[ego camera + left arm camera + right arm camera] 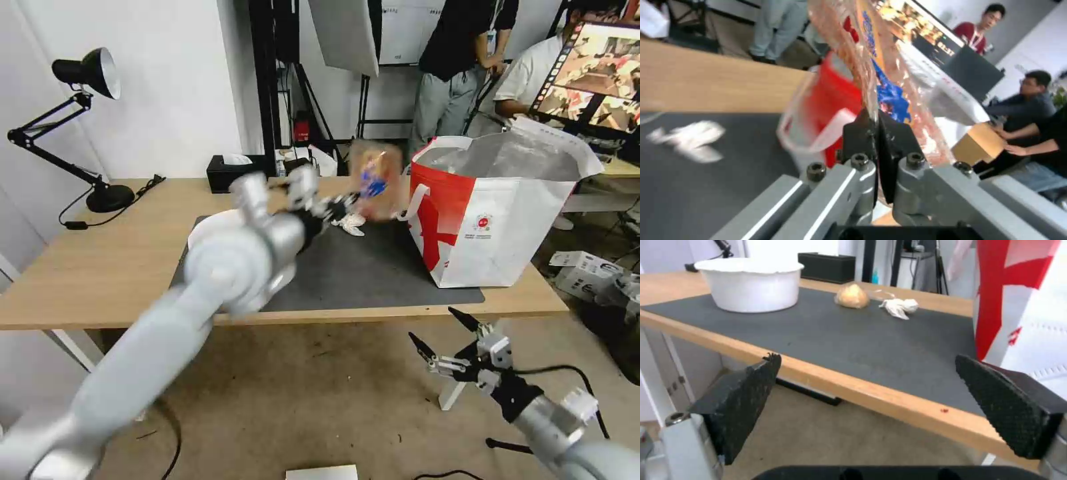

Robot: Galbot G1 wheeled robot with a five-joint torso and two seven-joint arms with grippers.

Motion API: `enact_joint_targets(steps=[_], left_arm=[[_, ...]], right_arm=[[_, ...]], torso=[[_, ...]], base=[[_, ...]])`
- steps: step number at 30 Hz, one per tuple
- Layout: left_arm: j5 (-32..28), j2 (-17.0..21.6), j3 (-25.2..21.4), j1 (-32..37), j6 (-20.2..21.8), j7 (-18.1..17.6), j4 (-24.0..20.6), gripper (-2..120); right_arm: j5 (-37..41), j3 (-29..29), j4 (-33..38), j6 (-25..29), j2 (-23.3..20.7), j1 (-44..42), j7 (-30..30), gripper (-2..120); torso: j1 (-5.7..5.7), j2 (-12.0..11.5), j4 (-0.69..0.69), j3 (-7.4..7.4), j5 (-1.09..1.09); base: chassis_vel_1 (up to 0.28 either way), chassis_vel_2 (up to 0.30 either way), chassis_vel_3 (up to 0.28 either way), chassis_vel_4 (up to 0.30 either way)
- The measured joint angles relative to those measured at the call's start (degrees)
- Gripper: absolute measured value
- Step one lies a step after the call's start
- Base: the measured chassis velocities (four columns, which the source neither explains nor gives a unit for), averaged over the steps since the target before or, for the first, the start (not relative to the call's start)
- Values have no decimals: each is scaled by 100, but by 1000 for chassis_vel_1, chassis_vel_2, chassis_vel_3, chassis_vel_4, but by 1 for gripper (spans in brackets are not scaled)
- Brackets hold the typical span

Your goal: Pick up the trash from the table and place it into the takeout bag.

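Clear plastic, printed in blue and orange, hangs pinched between the closed jaws of the left gripper point(876, 133), which holds it in the air above the dark grey mat point(373, 267), just beside the takeout bag point(493, 213). This looks like a clear plastic wrapper point(375, 179), though motion blur makes its shape hard to read. The carrying step is in hand: the piece is off the table point(80, 267) but not yet over the bag's foil-lined mouth.

On the mat lie the crumpled white tissue point(900, 306) and, just beside it, the wrapped bun point(852, 296); the white round bowl point(751, 283) stands farther along, well apart from the bag. The right gripper point(445, 339) hangs below the table's front edge, jaws wide apart and empty.

The next move calls for lifting the wrapper above the bag's near rim and bringing it over the opening before letting go; the floppy strap handle point(415, 200) on that side could catch it.
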Motion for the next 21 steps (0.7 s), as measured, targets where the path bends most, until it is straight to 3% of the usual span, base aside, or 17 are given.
enact_joint_targets(steps=[2, 4, 8, 10, 11, 13, 17, 19, 21], left_arm=[[1, -174, 150, -222, -34, -31, 196, 0], [198, -640, 418, -678, -56, -48, 786, 0], [431, -990, 553, -993, -59, 37, 1319, 0], [590, -1351, 633, -1283, -37, 170, 1873, 0], [590, -1351, 633, -1283, -37, 170, 1873, 0], [836, -1757, 704, -1476, -4, 342, 2424, 0], [1247, -2223, 779, -1613, 32, 624, 3052, 0], [1355, -2293, 799, -1634, 33, 682, 3177, 0], [1793, -2361, 949, -1681, 9, 1041, 3460, 0]], right_arm=[[-28, -1, 16, 3, 107, -12, -3, 100], [-89, -24, 38, 4, 279, -21, -8, 100], [-128, -49, 50, 4, 379, -19, -11, 100], [-142, -59, 61, 4, 460, -12, -19, 100], [-142, -59, 61, 4, 460, -12, -19, 100], [-153, -62, 73, 0, 529, -8, -21, 100], [-174, -64, 103, -6, 605, -13, -24, 100], [-175, -69, 111, -8, 623, -12, -26, 100], [-179, -89, 120, -17, 663, 2, -29, 100]], torso=[[0, 0, 0, 0, 1], [0, 0, 0, 0, 0], [0, 0, 1, 1, 0], [0, 0, 3, 0, 0], [0, 0, 3, 0, 0], [0, 0, 2, 0, 0], [0, 0, 0, 0, 0], [0, 0, 0, 0, 0], [0, 0, 1, 0, 0]], base=[[0, 0, 0, 0], [0, 0, 0, 0], [0, 0, 0, 0], [0, 0, 0, 0], [0, 0, 0, 0], [0, 0, 0, 0], [0, 0, 0, 0], [0, 0, 0, 0], [0, 0, 0, 0]])
